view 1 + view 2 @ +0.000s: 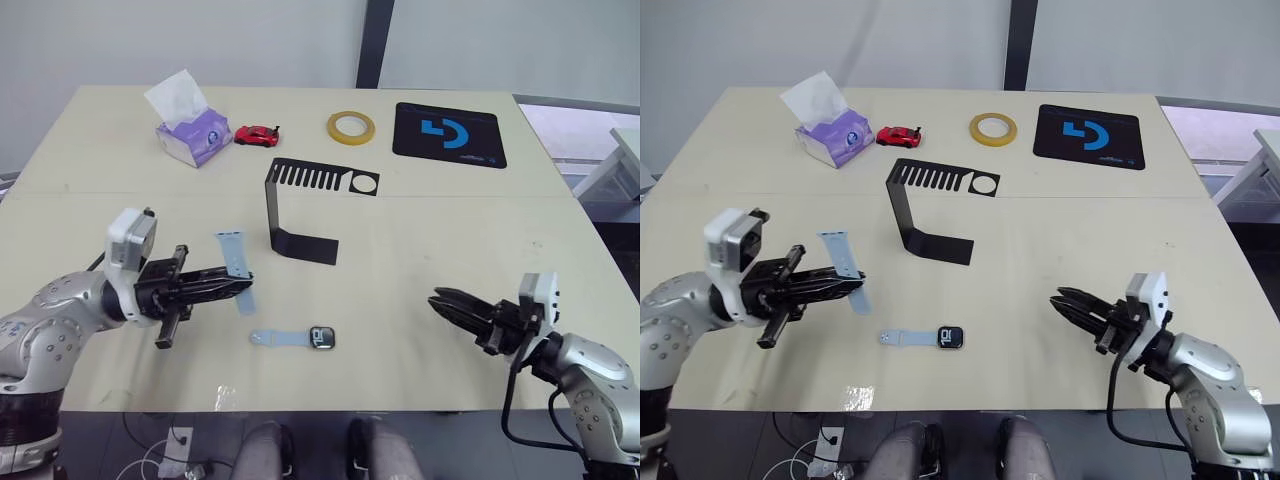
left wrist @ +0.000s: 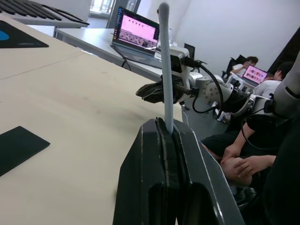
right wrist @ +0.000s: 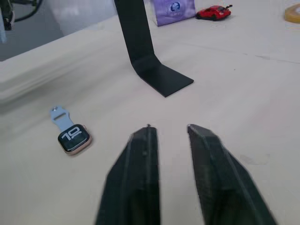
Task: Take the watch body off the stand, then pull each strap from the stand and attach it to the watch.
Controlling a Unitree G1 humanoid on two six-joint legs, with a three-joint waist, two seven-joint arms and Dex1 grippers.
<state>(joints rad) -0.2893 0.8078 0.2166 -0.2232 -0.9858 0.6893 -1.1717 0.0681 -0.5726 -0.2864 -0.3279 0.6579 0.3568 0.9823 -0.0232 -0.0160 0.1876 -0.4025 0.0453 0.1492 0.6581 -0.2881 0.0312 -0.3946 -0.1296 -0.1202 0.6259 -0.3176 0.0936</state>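
— Pinching what, exactly, over on the left?

— The left gripper (image 1: 243, 287) has its two black fingers pressed together on one narrow pale-blue flexible strap (image 1: 236, 264). The band is smooth and rubbery-looking, with a notched squared end. From the head camera it runs up and away from the fingertips toward the far side of the table; a short tail shows on the near side of the fingers. In the left wrist view it stands straight up out of the closed jaws.

— And the small square black watch body with rounded corners?

— The watch body (image 1: 322, 338) lies flat on the matte beige table (image 1: 430, 240), screen up with white digits showing, near the front edge and between the two grippers. The second pale-blue strap (image 1: 278, 339) is already joined to its left side and lies flat, so the long axis of watch and band runs left to right, the rounded strap tip pointing toward the robot's left.

— The stand?

— The thin black bent-sheet stand (image 1: 303, 205) sits just beyond the watch: flat base on the table, upright back, comb-slotted top plate with a round hole.

— The right gripper?

— The right gripper (image 3: 168, 132) hovers low over bare table to the right, well apart from the watch, its tapered fingers spread with a clear gap, holding nothing and pointing toward the stand's base.
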